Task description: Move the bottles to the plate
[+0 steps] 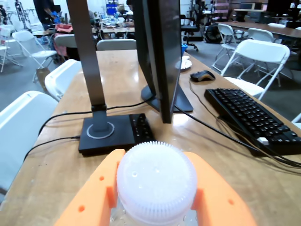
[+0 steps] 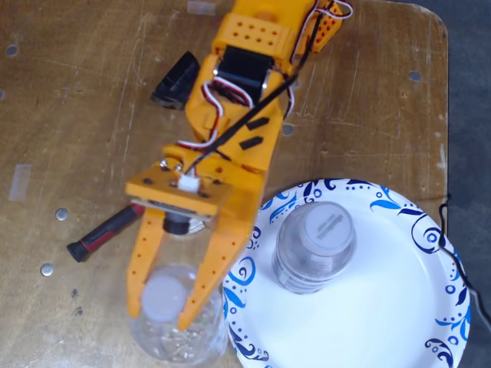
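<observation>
One clear bottle (image 2: 173, 341) with a white cap (image 1: 156, 183) stands upright just left of the plate's rim in the fixed view. My orange gripper (image 2: 163, 314) reaches it from the side, a finger pressed on each side of the neck and cap, shut on it. In the wrist view the cap fills the gap between the fingers (image 1: 101, 188) of the gripper (image 1: 155, 157). A second bottle (image 2: 314, 238) stands upright on the white plate (image 2: 368, 314) with the blue swirl rim, in its upper left part.
A red and black handled tool (image 2: 103, 234) lies on the wooden table left of the gripper. A black block (image 2: 175, 80) sits beside the arm. In the wrist view a monitor (image 1: 160, 56), lamp base (image 1: 113, 132), keyboard (image 1: 254, 117) and mouse (image 1: 202, 75) stand ahead.
</observation>
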`<action>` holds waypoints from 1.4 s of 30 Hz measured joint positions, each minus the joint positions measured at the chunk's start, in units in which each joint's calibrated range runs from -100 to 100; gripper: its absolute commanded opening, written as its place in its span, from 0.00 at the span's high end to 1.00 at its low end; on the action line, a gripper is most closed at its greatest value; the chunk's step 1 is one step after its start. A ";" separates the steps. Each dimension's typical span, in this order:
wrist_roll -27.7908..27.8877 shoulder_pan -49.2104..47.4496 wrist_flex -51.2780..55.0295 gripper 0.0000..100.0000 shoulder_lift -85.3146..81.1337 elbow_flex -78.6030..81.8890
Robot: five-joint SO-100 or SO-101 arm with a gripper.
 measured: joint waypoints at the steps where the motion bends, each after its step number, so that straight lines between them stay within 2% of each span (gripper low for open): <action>1: -0.10 -0.18 -0.85 0.99 -0.76 1.53; 14: -0.68 -6.02 -3.06 0.99 -9.31 10.25; 25: -0.68 -10.85 -3.57 0.99 -9.31 12.05; 36: -0.68 -14.77 -8.43 0.99 -9.40 12.05; 42: -0.73 -17.32 -8.94 0.99 -9.23 16.64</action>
